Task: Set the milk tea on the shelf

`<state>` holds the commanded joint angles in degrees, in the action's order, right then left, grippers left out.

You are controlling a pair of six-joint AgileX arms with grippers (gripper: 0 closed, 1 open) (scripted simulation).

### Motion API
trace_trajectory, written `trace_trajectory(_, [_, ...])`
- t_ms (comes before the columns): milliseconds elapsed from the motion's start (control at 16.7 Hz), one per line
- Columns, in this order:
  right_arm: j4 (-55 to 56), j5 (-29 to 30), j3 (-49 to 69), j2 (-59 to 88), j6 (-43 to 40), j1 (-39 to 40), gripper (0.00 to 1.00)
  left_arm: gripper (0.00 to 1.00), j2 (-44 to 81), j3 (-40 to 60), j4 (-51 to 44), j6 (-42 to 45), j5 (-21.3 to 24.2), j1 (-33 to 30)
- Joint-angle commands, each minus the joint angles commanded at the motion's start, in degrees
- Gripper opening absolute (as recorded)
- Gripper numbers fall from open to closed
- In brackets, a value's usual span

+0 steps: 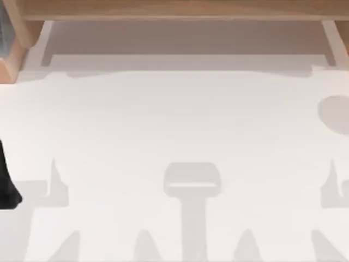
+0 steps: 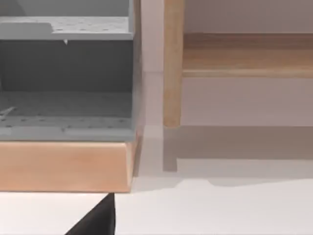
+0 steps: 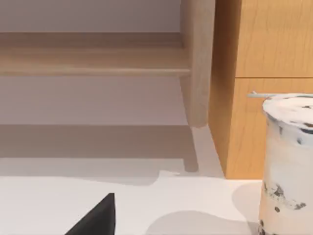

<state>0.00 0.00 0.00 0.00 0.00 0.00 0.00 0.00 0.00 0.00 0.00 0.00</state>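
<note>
White table [image 1: 174,125]: lay bare across the middle of the top view, crossed by grey shadows of the arms, with one rounded shadow at the right edge.
Shelf [image 1: 174,10]: light-brown wood, one long board along the table's far edge; its top carried nothing in the stretches seen. Posts stood at each end, seen close in both wrist views [image 2: 172,63] [image 3: 198,63].
Grey cabinet [image 2: 66,73]: stood on a wooden base just beside the shelf's left post, at the far left of the table.
Wooden panel [image 3: 264,88]: stood just beside the shelf's right post, behind the cup.
Cup [image 3: 288,161]: the milk tea stood upright on the table at the right side, near the right post and in front of the panel, with a white top and dark specks in its pale body. It was below the board, not on it.
Left arm [image 1: 6,180]: a dark part sat at the table's left edge, seemingly parked; I cannot tell how its pincer stood.
Right pincer: a dark wedge [image 3: 95,218] in the right wrist view was probably part of it, well apart from the cup; wide or narrow, I cannot tell.
Progress: by my judgement nothing was done yet. The cup was ungrasped, so reaching, gripping, lifting and setting it on the board all remained.
</note>
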Motion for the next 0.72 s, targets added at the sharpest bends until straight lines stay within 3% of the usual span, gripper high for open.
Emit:
trace_trajectory(360, [5.52,-1.59,0.88,5.97,-0.14,-1.73,1.0,1.0,0.0,0.0,0.0,0.0,0.0,0.0])
trace_trajectory(720, [26.85,-7.66,4.82,32.16,-0.58,-7.87,1.0,1.0,0.0,0.0,0.0,0.0,0.0,0.0])
